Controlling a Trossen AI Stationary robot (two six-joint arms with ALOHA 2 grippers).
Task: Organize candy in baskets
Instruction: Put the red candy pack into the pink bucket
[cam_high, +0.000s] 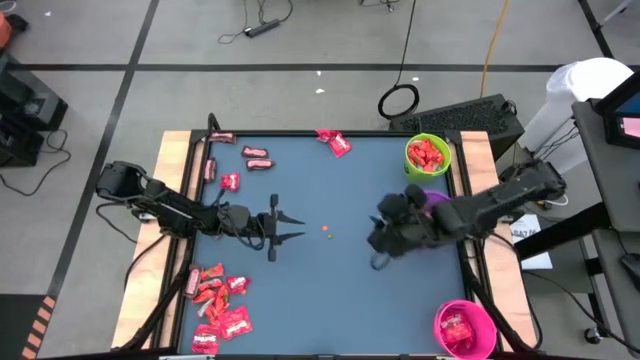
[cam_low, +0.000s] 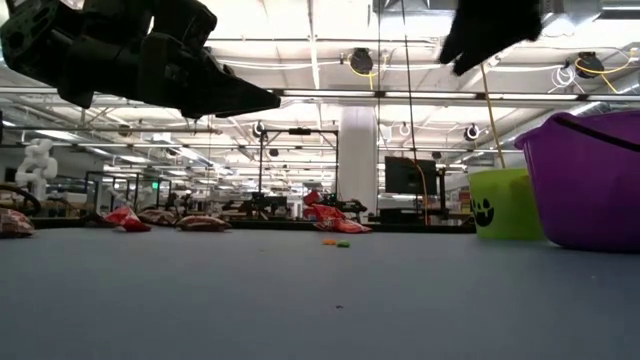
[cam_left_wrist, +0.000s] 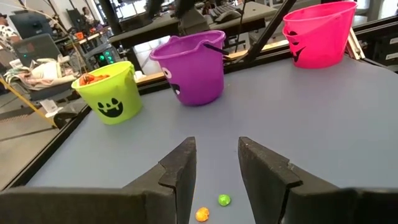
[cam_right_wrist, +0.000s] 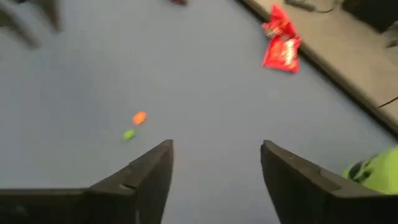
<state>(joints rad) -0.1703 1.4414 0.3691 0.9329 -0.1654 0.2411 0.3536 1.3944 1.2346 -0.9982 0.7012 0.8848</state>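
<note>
Candy: a heap of red wrappers (cam_high: 216, 300) sits at the near left corner of the table (cam_high: 330, 290), a few more lie loose along the far left edge (cam_high: 258, 156), and one pair (cam_high: 336, 143) rests at the far edge near the middle.
Green basket: lime green basket (cam_high: 428, 155) stands in the far right corner with red candy already inside; the left wrist view shows a black grinning face printed on it.
Purple basket: the purple basket (cam_left_wrist: 193, 67) stands next along the right edge, half hidden under the right arm from above; it also carries a black face.
Pink basket: bright pink basket (cam_high: 464, 328) sits at the near right corner, one wrapper inside.
Left gripper: left gripper (cam_high: 288, 227) hovers above the left-centre of the table, fingers spread, holding nothing.
Right gripper: right gripper (cam_right_wrist: 214, 171) hangs just beside the purple basket, fingers wide apart, empty.
Open room: the whole middle of the blue table is bare apart from two tiny loose dots, one orange, one green (cam_right_wrist: 129, 134).
Writing: white markings on the wrappers, too small to read.
Low view only: both grippers clearly float off the surface.
</note>
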